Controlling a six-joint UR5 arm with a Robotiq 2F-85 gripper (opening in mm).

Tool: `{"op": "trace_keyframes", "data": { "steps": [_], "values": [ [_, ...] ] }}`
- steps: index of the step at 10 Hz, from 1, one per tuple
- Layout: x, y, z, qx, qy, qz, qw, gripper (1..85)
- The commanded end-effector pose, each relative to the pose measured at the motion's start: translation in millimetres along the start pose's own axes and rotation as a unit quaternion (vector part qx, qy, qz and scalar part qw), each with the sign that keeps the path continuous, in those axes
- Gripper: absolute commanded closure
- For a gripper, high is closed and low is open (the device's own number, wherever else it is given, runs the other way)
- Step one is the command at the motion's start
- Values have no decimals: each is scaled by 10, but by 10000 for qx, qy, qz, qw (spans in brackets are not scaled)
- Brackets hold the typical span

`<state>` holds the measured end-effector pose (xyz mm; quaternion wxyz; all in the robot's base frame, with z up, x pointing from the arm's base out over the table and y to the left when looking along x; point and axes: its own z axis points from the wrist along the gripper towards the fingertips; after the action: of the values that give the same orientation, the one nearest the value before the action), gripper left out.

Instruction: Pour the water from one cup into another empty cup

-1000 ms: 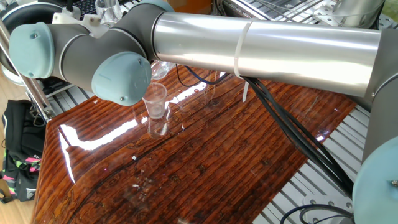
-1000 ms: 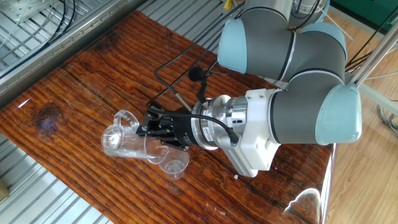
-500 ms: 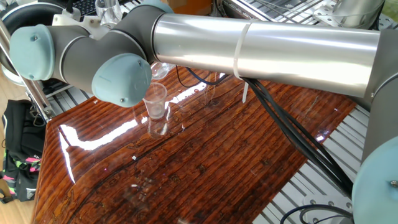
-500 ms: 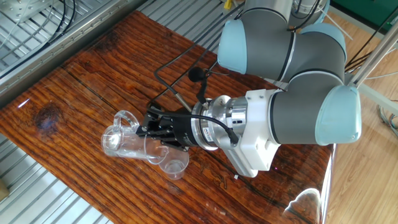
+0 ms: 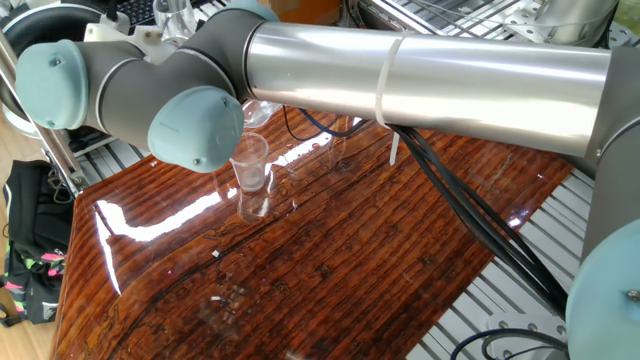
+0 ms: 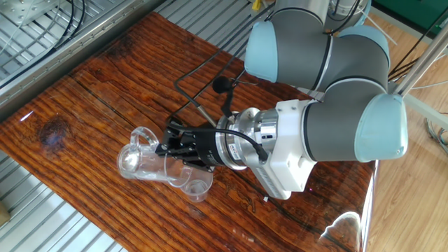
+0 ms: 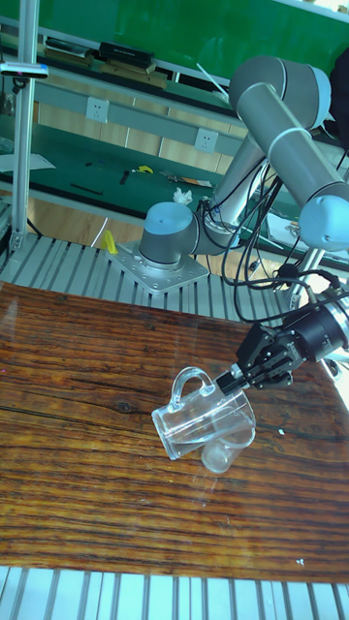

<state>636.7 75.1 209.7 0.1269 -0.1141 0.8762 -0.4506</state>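
Gripper clamped on glass mug at rim end, fingers closed against wall. Mug held tipped nearly flat, handle up, mouth over small tapered cup just below gripper. Small cup upright on wooden table. Water not discernible.

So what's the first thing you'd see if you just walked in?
The big grey and blue robot arm stretching over the shiny wooden table. Its fingers hold a glass mug tipped on its side in the air, rim right over a little clear cup standing below.
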Motion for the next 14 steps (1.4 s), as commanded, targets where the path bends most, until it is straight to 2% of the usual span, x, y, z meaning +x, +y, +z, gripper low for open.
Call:
{"op": "trace_keyframes", "data": {
  "steps": [1, 2, 3, 4, 5, 7, 8, 10, 11, 13, 14],
  "values": [
    [6, 60, -18, -227, 52, -35, 9997, 840],
    [-5, 31, -23, -204, 46, -88, 9997, 840],
    [-19, 37, -33, -262, 39, -122, 9996, 840],
    [-5, 52, -53, -371, 77, -250, 9990, 840],
    [-39, 7, -76, -406, 52, -399, 9984, 840],
    [-92, -3, -104, -642, -5, -586, 9962, 840],
    [-129, -106, -86, -578, -73, -783, 9952, 840],
    [-166, -109, -8, -975, -185, -852, 9914, 840],
    [-155, -76, 43, -1302, -246, -851, 9875, 840],
    [-51, -108, 104, -1696, -233, -865, 9814, 840],
    [5, -62, 120, -1890, -206, -792, 9786, 840]
  ]
}}
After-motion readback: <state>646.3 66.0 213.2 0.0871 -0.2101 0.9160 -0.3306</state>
